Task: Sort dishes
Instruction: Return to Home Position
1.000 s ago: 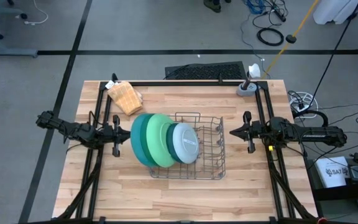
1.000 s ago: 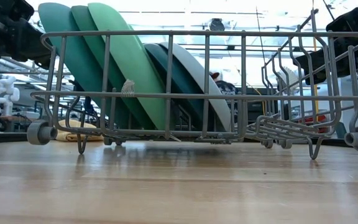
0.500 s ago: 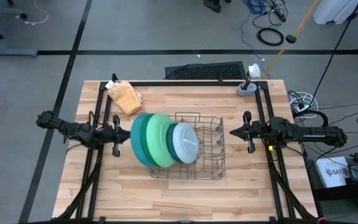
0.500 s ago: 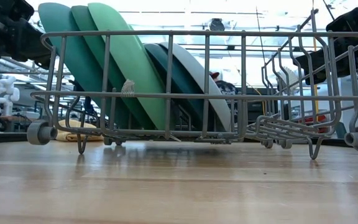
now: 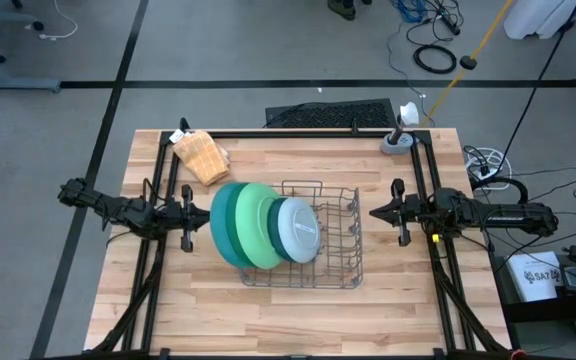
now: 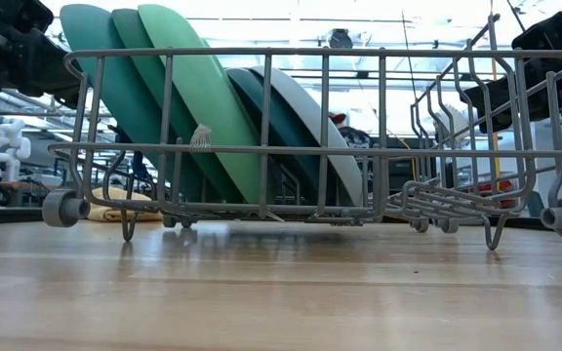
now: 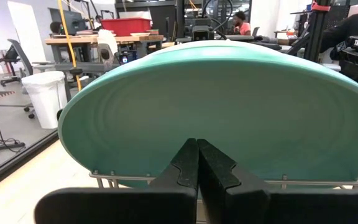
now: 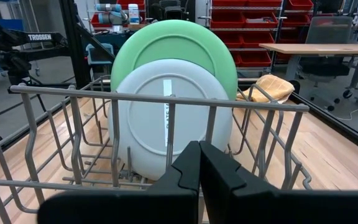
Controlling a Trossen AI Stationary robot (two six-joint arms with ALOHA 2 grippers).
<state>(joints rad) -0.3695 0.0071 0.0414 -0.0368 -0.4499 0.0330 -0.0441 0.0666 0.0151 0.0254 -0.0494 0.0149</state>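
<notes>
Five plates (image 5: 258, 235), all on edge in rack (image 5: 343, 240), at its left end; row runs left-right, tops leaning toward left arm. Left gripper (image 5: 186, 218) near teal plate (image 7: 216, 112), fingers pressed together, empty. Right gripper (image 5: 398, 212) likewise closed and empty, apart from rack's other end. We judge sorting done, arms parked. Low view shows us lean clearly, plus dark plate (image 6: 276, 127) also visible from above.

A grey wire rack (image 5: 351, 232) stands mid-desk (image 5: 298, 320); a tan waffle-textured lump (image 5: 201, 156) lies apart from it, near a corner.
</notes>
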